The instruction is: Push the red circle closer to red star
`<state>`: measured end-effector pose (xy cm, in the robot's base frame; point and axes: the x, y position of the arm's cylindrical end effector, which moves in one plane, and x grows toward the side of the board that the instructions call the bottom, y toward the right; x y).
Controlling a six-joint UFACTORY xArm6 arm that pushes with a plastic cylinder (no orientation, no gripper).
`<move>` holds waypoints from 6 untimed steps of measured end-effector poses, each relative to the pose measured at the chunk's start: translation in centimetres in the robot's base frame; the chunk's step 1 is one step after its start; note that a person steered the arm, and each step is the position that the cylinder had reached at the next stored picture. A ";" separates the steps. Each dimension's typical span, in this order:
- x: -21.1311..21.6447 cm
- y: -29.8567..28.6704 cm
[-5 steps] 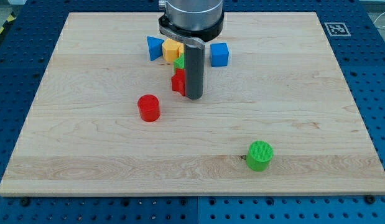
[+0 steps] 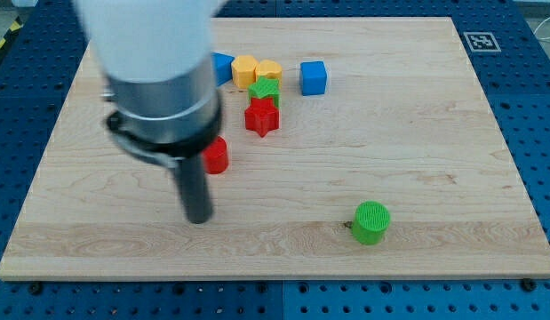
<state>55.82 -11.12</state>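
Now my tip [image 2: 198,220] is at approx 7 o'clock of the red circle [image 2: 216,156], having swung down from beside the red star [image 2: 262,116] half a sec ago. Circle unmoved, well apart from star at its 2 o'clock. No jaws; rod only. Good spot to push up-right.

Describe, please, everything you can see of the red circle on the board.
The red circle is a short, upright red cylinder that looks like matte plastic, standing on the wooden board. Its left part is hidden behind my rod, so only its right side shows. It sits below and to the view's left of the red star, apart from it. My moving tip is below it, toward the view's bottom; it is not touching the circle.
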 end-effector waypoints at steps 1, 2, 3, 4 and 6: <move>-0.2 -3.7; -2.3 -4.4; -4.5 -4.4; -4.7 -4.1; -4.9 -1.4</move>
<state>50.95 -12.53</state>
